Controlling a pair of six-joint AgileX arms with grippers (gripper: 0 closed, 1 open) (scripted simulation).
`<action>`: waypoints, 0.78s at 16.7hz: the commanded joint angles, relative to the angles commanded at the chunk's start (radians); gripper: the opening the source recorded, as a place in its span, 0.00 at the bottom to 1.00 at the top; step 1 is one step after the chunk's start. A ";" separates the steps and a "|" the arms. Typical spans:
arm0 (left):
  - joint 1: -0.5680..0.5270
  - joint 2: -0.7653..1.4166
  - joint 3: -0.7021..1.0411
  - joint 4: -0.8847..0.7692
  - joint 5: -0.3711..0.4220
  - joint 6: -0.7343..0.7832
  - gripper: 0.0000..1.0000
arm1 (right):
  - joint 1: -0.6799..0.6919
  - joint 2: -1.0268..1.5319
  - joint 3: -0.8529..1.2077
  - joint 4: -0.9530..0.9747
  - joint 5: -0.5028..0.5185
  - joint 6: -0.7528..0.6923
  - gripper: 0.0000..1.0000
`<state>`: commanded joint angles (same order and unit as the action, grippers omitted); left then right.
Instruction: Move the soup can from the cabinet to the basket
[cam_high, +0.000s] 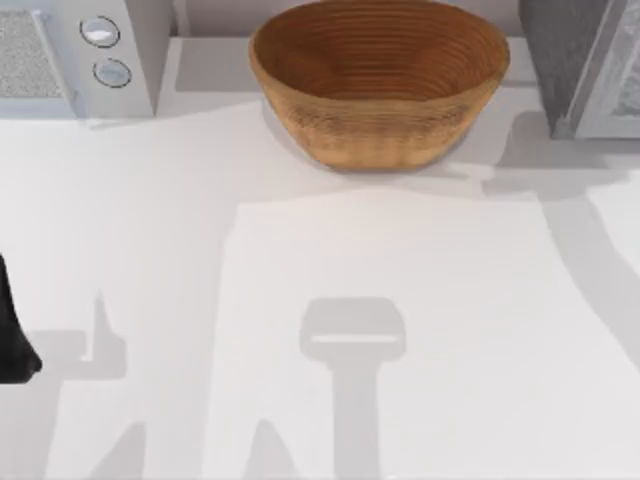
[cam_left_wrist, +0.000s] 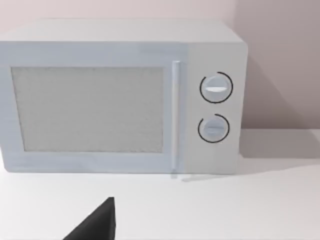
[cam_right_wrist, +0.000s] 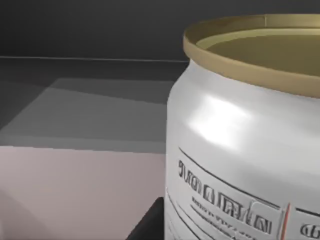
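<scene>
The soup can (cam_right_wrist: 245, 145) stands upright very close in the right wrist view, a pale metal body with a gold-coloured rim and a printed label. It sits in a dark interior with a grey shelf (cam_right_wrist: 75, 110) behind it. A dark part of my right gripper (cam_right_wrist: 150, 225) shows right beside the can's base. The cabinet (cam_high: 575, 60), dark grey with a pale framed door, stands at the table's back right. The tan woven basket (cam_high: 380, 120) sits at the back middle, with nothing inside. My left arm (cam_high: 12, 335) rests at the table's left edge.
A white microwave (cam_high: 90, 50) with two round knobs stands at the back left, and the left wrist view faces its front (cam_left_wrist: 120, 105), with a dark piece of my left gripper (cam_left_wrist: 95, 227) low in that view. The white tabletop (cam_high: 330, 300) carries arm shadows.
</scene>
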<state>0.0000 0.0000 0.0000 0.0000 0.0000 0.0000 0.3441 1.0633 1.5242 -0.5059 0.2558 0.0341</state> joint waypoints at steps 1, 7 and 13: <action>0.000 0.000 0.000 0.000 0.000 0.000 1.00 | -0.028 -0.072 -0.120 0.032 -0.035 0.000 0.00; 0.000 0.000 0.000 0.000 0.000 0.000 1.00 | -0.191 -0.545 -0.871 0.250 -0.200 -0.007 0.00; 0.000 0.000 0.000 0.000 0.000 0.000 1.00 | -0.309 -0.939 -1.384 0.443 -0.258 -0.025 0.00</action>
<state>0.0000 0.0000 0.0000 0.0000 0.0000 0.0000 0.0350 0.1239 0.1407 -0.0632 -0.0022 0.0088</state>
